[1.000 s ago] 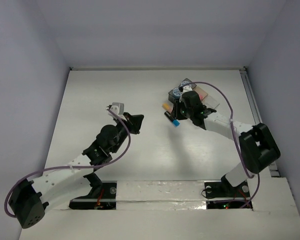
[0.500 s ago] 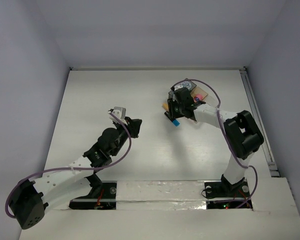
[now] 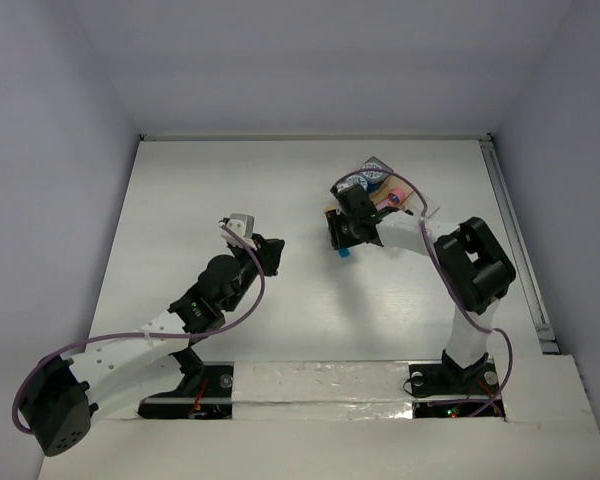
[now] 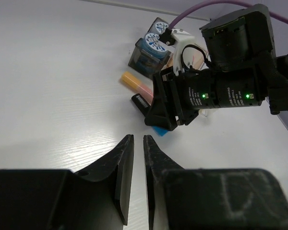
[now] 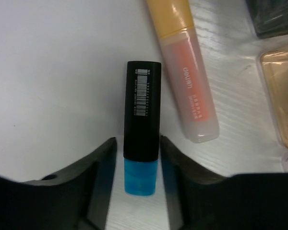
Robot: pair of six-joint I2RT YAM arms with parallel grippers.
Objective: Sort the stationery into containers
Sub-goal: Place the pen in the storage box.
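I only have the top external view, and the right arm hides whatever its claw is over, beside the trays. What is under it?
Observer: The right wrist view shows the black-blue marker lying flat on the table, between the right claw's fingers.
Operator: Gripped already?
Observer: Not yet. The fingers flank it closely where the black body meets the blue cap, but the marker rests on the table.
Operator: Anything else close by?
Observer: The orange marker lies right beside it, outside the fingers, with one finger in the wedge between the two markers.
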